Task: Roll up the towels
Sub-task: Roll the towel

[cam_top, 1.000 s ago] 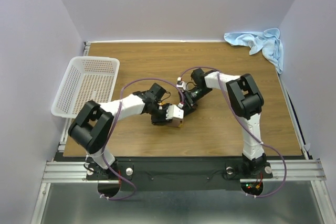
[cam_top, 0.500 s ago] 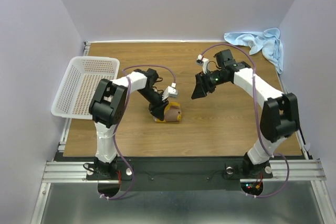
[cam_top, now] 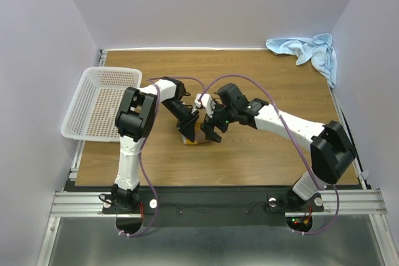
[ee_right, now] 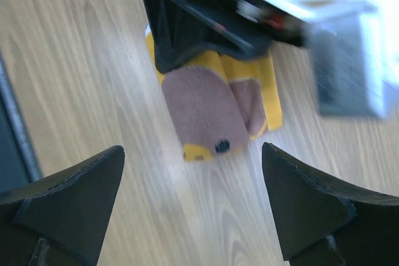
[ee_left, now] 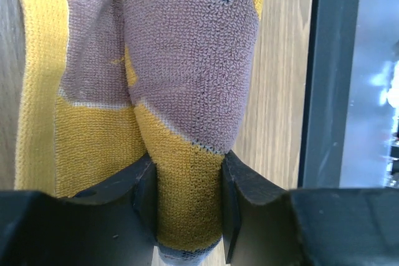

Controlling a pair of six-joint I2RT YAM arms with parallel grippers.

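Note:
The mustard-yellow towel [cam_top: 191, 141] with brown print lies rolled up on the wooden table [cam_top: 268, 154], left of the middle. My left gripper [cam_top: 187, 128] is shut on one end of the roll. In the left wrist view both black fingers [ee_left: 240, 191] press the yellow cloth [ee_left: 187, 79] between them. My right gripper [cam_top: 211, 131] hovers wide open just right of the roll. In the right wrist view the roll's free end [ee_right: 199, 110] lies ahead of the spread jaws [ee_right: 191, 175], untouched, with the left gripper [ee_right: 187, 23] behind it. The light blue towel [cam_top: 308, 51] lies crumpled in the far right corner.
A white perforated basket [cam_top: 103, 101] sits at the table's left edge, partly overhanging it. Grey walls close in the table at the back and on both sides. A black rail [ee_left: 327, 73] runs along the near edge.
The right arm swung out toward the back right, then came back beside the roll with its jaws opened wide. The left arm changed pose and kept its hold on the roll.

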